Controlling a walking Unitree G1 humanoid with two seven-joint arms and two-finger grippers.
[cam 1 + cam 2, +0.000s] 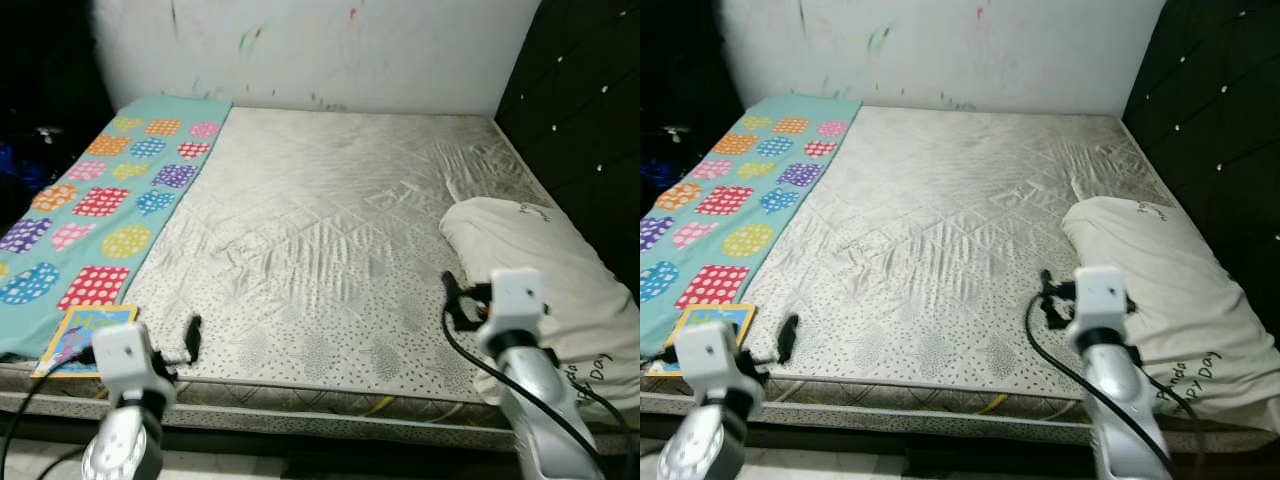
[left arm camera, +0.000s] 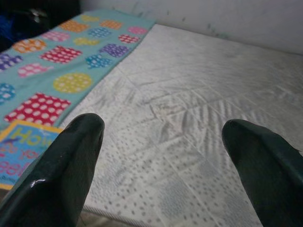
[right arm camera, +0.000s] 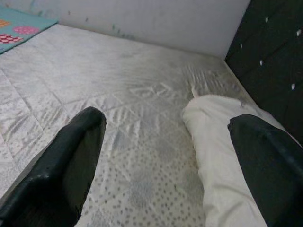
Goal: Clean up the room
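- Facing the bed, you had a bare quilted silver-grey mattress (image 1: pixel 340 250) in front of you, set against a scribbled white wall (image 1: pixel 330 50) with a black tufted headboard (image 1: pixel 590 130) on your right.
- Your left end effector (image 1: pixel 190 340) hovered over the near edge of the mattress, fingers spread wide and holding nothing, as the left wrist view showed.
- Just beside it lay a flat children's picture book with a yellow-and-blue cover (image 1: pixel 85 335), resting at the near end of a teal sheet patterned with bright dotted patches (image 1: pixel 90 210) along the left side of the bed.
- Your right end effector (image 1: pixel 455 300) was also wide open and empty, just beside a cream pillow with printed lettering (image 1: pixel 540 270) at the right side.
- Risks, as I judged them: the book lay so close to the mattress edge that a clumsy nudge could have pushed it onto the floor; pinching it flat could have caught the sheet too and dragged it askew.
- The soft pillow could have slipped from a shallow grip, and the right arm's black cable (image 1: pixel 490 375) hung close enough to snag it.
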